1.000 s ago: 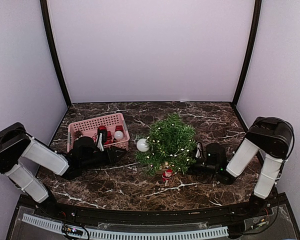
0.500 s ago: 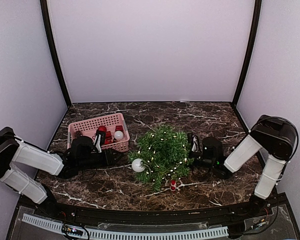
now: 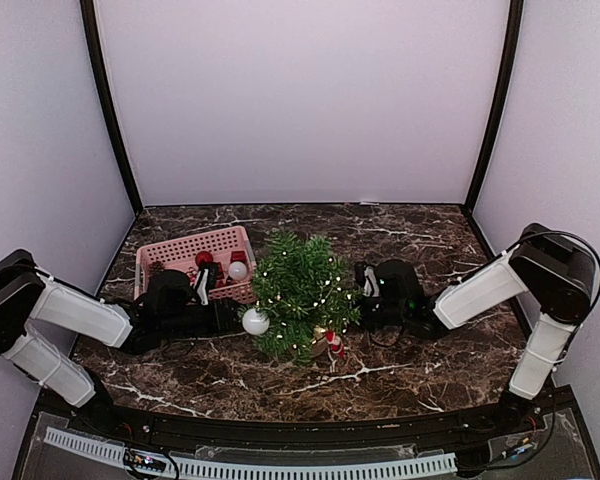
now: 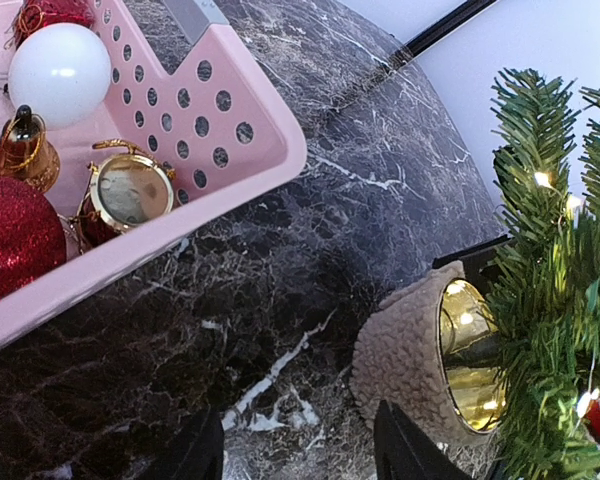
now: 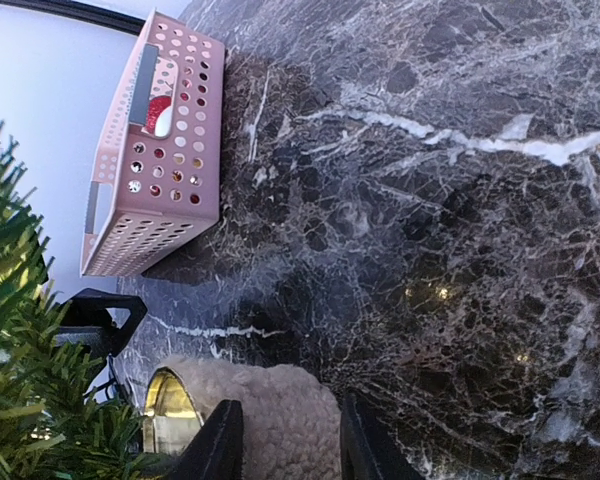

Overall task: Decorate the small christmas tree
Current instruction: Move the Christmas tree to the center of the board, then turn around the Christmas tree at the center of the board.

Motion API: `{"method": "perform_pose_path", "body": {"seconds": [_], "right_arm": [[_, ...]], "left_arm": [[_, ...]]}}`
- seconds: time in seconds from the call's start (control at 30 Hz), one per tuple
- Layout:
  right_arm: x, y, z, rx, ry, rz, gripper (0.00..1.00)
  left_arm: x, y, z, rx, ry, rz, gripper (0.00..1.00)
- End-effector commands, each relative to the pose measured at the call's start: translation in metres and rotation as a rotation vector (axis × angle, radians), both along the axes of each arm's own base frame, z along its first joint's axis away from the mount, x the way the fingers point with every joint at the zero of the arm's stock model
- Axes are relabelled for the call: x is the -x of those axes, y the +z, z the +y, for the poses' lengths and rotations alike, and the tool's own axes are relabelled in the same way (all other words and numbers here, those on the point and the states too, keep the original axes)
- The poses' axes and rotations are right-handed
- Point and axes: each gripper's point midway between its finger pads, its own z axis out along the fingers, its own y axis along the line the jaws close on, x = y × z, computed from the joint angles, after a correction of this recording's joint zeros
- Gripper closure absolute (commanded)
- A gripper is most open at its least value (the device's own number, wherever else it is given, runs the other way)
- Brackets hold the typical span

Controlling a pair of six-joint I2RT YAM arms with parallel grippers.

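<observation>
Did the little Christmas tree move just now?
Yes. The small christmas tree has slid left across the table, ending up closer to the pink basket, which has stayed in the same spot.

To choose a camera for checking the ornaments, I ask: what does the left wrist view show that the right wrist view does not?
Only the left wrist view: inside the pink basket, a white ball and a gold ornament. Only the right wrist view: the right fingers standing either side of the pot. Both: the basket, the small christmas tree, its pot, the marble table.
</observation>
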Motion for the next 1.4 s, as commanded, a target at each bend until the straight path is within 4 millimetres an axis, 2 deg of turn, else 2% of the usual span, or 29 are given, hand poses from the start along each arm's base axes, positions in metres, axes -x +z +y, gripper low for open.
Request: {"method": "perform_pose_path", "body": {"seconds": [0.0,0.23,0.37,0.53,0.7,0.73,0.77,0.8,0.9,1.0,1.13,1.23,1.37], "right_arm": [[0.003,-0.011,-0.003,0.089,-0.004,0.015,0.67],[0.004,0.004,-0.005,0.074,-0.016,0.004,0.67],[0.006,0.019,-0.011,0.063,-0.028,-0.018,0.61],[0.006,0.034,-0.029,0.078,-0.083,-0.052,0.50],[0.006,0.033,-0.050,0.106,-0.148,-0.050,0.40],[0.007,0.033,-0.053,0.104,-0.154,-0.047,0.38],[0.006,0.032,-0.060,0.112,-0.182,-0.052,0.37],[0.005,0.032,-0.065,0.111,-0.199,-0.054,0.36],[0.007,0.030,-0.076,0.102,-0.229,-0.053,0.32],[0.012,0.027,-0.085,0.090,-0.242,-0.051,0.29],[0.022,0.019,-0.090,0.070,-0.216,-0.057,0.27],[0.033,0.019,-0.071,0.027,-0.095,-0.073,0.36],[0.044,0.014,-0.042,-0.010,0.012,-0.078,0.44]], "left_arm": [[-0.004,0.008,-0.003,0.012,-0.014,-0.031,0.46],[-0.005,0.014,0.006,-0.014,0.015,-0.051,0.46],[-0.006,0.033,0.015,-0.033,0.037,-0.082,0.44],[-0.004,0.055,0.035,-0.065,0.060,-0.077,0.40],[0.002,0.070,0.045,-0.103,0.044,-0.051,0.38],[0.001,0.079,0.045,-0.094,0.045,-0.064,0.38],[0.004,0.078,0.047,-0.105,0.041,-0.047,0.37],[0.003,0.086,0.047,-0.096,0.043,-0.056,0.37],[0.010,0.091,0.047,-0.063,0.047,-0.030,0.36],[0.021,0.082,0.048,-0.010,0.044,0.004,0.37],[0.041,0.058,0.046,0.045,0.064,0.074,0.38],[0.056,0.044,0.034,0.073,0.048,0.091,0.38],[0.064,0.026,0.020,0.105,0.045,0.109,0.40]]}}
